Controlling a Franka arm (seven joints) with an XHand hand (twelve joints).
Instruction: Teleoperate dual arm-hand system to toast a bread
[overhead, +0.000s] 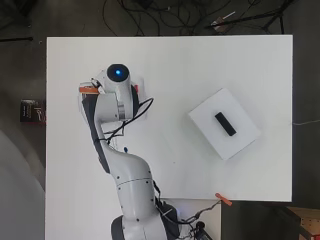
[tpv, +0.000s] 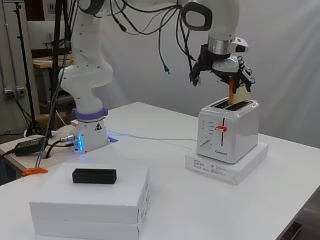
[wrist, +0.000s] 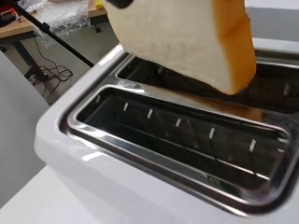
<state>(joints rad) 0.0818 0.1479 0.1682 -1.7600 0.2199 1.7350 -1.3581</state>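
**Lowering the slice into the toaster slot**

The hand (tpv: 222, 67) hangs directly over the white toaster (tpv: 227, 131), its fingers (tpv: 243, 76) curled around the upper part of a slice of bread (wrist: 187, 39), which it holds upright. In the side view the slice's lower edge sits at the mouth of the toaster's top, just entering or about to enter. The wrist view shows the bread tilted and poised above the slot farther from that camera (wrist: 261, 88), its corner close to the metal divider between the two slots, while the nearer slot (wrist: 182, 140) lies open and empty.

To do this step well, the slice should probably be squared up with the slot's long axis before it goes down, so the crust does not catch on the divider or the rim. A straight, slow descent seems best, with the fingers letting go only once most of the slice is inside. The red lever (tpv: 220, 129) on the front looks up, so pressing it remains. The toaster stands on a flat white box (tpv: 247, 162) on the tabletop (tpv: 165, 165); a sideways knock could shift it.
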